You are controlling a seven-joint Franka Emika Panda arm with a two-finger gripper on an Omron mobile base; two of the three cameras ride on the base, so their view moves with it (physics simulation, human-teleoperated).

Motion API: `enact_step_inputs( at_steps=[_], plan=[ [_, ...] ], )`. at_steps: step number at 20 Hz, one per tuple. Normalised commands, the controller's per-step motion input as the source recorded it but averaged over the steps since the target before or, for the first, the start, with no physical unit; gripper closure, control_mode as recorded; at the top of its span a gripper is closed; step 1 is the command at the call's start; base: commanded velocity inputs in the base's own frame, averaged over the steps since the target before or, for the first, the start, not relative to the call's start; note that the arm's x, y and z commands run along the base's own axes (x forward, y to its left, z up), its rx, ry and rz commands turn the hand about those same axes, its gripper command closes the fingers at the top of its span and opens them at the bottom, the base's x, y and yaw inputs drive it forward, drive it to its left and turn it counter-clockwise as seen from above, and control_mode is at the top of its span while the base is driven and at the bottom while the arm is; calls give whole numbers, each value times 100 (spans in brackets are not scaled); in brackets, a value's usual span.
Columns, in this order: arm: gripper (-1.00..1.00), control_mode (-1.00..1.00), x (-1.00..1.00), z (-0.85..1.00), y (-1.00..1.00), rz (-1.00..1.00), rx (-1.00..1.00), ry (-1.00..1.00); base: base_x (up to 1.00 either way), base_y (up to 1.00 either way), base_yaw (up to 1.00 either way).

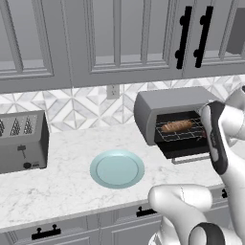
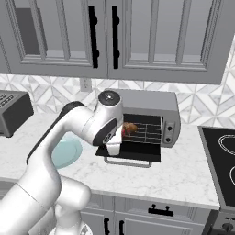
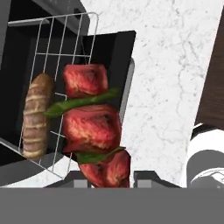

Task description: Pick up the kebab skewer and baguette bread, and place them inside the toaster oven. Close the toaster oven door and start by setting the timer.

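Note:
The toaster oven (image 1: 167, 103) stands open on the counter, its door (image 1: 189, 149) folded down flat in front. The baguette bread (image 1: 177, 126) lies on the wire rack (image 3: 65, 39) inside. My gripper (image 3: 109, 179) is shut on the kebab skewer (image 3: 94, 127), whose red chunks and green strips hang over the door (image 3: 109, 57) just beside the baguette bread (image 3: 37, 116). From the right base view the kebab skewer (image 2: 123, 132) sits at the oven mouth, next to the baguette bread (image 2: 132, 127). The knob panel (image 2: 169, 131) with the timer is on the oven's right end.
A light blue plate (image 1: 117, 168) lies on the marble counter left of the oven. A grey slotted toaster (image 1: 21, 141) stands at the far left. A black cooktop (image 2: 220, 156) lies to the right. Upper cabinets (image 1: 119, 38) hang above the oven.

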Motion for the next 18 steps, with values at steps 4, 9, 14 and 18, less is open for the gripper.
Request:
enact_step_inputs(
  at_steps=[4,9,14,18],
  plan=[
    [100,-100,38,9,-40,-4,14,-10,0,0,0],
    [100,-100,47,0,-22,0,2,0,0,0,0],
    [100,-100,62,-15,-16,0,0,0,0,0,0],
    [100,-100,46,-34,-12,0,0,-1,0,0,0]
  ],
)
